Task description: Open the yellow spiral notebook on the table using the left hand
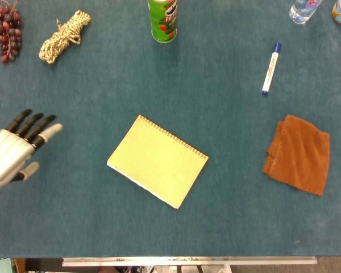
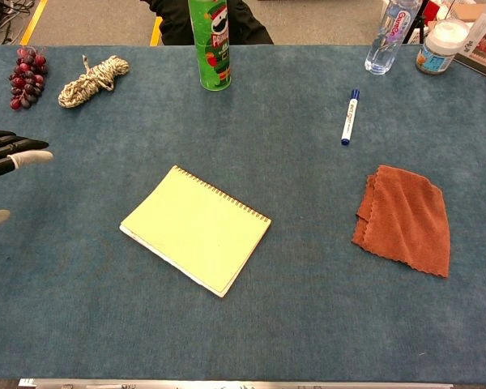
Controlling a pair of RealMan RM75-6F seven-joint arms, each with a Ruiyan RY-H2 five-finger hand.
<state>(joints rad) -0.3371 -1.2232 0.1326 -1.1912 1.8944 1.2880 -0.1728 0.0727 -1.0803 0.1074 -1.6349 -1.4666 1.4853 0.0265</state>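
Note:
The yellow spiral notebook (image 1: pixel 157 161) (image 2: pixel 195 229) lies closed and flat on the blue table, turned at an angle, its wire spine along the far right edge. My left hand (image 1: pixel 16 149) (image 2: pixel 6 156) hovers at the left side of the table, well left of the notebook, with its fingers spread and nothing in it. It does not touch the notebook. My right hand shows in neither view.
A rust-orange cloth (image 1: pixel 298 154) lies to the right, a blue-capped marker (image 1: pixel 270 68) beyond it. At the back stand a green chip can (image 1: pixel 162 20), a coil of rope (image 1: pixel 62 36), a grape bunch (image 1: pixel 7 31), a water bottle (image 2: pixel 387 36) and a jar (image 2: pixel 439 46).

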